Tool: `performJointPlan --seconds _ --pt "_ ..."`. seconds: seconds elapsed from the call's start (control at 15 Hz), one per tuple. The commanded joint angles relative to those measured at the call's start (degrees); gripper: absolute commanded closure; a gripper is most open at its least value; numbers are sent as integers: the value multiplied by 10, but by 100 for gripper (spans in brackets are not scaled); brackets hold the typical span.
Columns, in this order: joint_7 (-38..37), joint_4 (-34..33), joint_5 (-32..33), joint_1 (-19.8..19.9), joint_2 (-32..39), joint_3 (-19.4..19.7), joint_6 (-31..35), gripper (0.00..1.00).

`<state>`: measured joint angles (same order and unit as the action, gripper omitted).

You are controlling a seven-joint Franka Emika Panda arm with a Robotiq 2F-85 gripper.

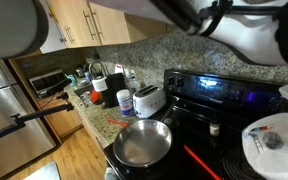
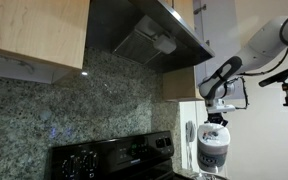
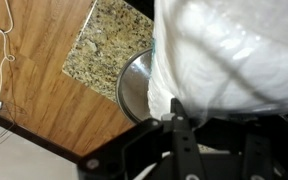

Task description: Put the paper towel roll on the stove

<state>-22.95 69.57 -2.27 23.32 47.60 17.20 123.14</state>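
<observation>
On the stove (image 1: 216, 112), toward its left side, sits a silver frying pan (image 1: 142, 143). Further right, over the stove's right end, hangs the paper towel roll (image 2: 214, 152). It is bulky, white and rounded, in shiny crinkled plastic wrap with a teal-blue print band. The gripper (image 2: 215, 122) comes down on its top, clenched tight on the roll. Whether its base touches the glass I cannot tell.

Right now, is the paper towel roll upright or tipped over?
Upright. In an exterior view the paper towel roll hangs vertical, with the tool closed on its top end from straight above.
</observation>
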Motion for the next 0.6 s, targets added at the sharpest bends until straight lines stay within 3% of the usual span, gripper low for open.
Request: performJointPlan --seconds 0.0,0.53 --pt "-14 -52 -3 -10 16 0 -42 100" --pt "12 -28 -6 -32 -7 -14 -53 100"
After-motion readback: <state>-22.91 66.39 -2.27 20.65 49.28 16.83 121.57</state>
